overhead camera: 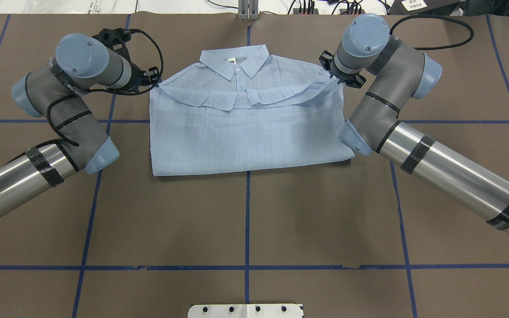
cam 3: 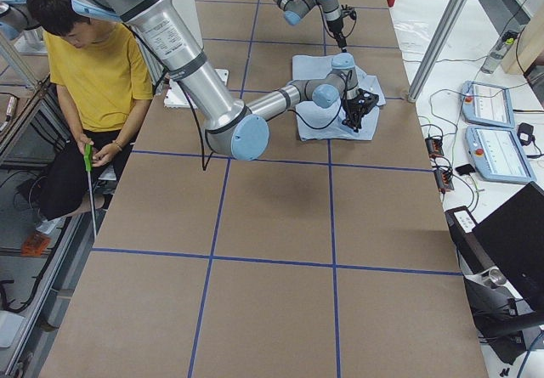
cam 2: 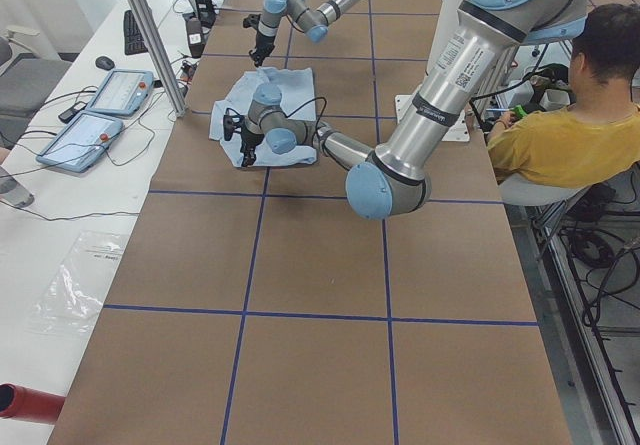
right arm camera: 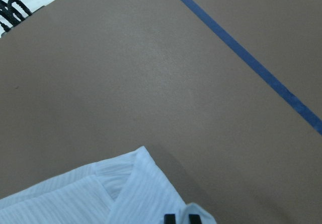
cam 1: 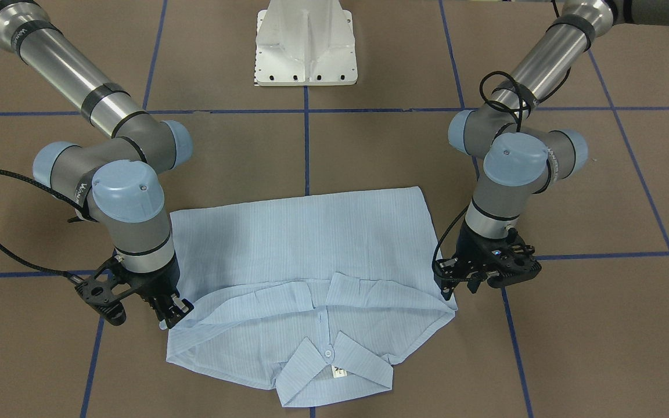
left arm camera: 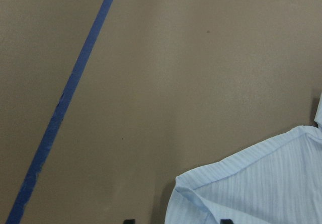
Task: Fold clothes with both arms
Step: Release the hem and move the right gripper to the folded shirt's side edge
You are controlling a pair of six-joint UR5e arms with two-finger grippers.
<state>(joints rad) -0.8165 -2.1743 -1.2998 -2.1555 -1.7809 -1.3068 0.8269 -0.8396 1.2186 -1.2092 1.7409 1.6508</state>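
Observation:
The light blue striped shirt (overhead camera: 245, 137) lies flat on the brown table, its lower part folded up to just below the collar (cam 1: 334, 360). My left gripper (cam 1: 456, 284) stands at one end of that folded edge. In the left wrist view its fingertips are wide apart, open, with the shirt corner (left arm camera: 261, 183) lying loose between them. At the opposite end is my right gripper (cam 1: 175, 310). The right wrist view shows its fingertips (right arm camera: 170, 218) close together, shut on the shirt's edge (right arm camera: 100, 194).
The white pedestal base (cam 1: 305, 43) stands behind the shirt on the robot's side. Blue tape lines (overhead camera: 248, 221) cross the brown table. A person in a yellow top (cam 2: 560, 135) sits beside the table. Two tablets (cam 3: 493, 123) lie on a side bench.

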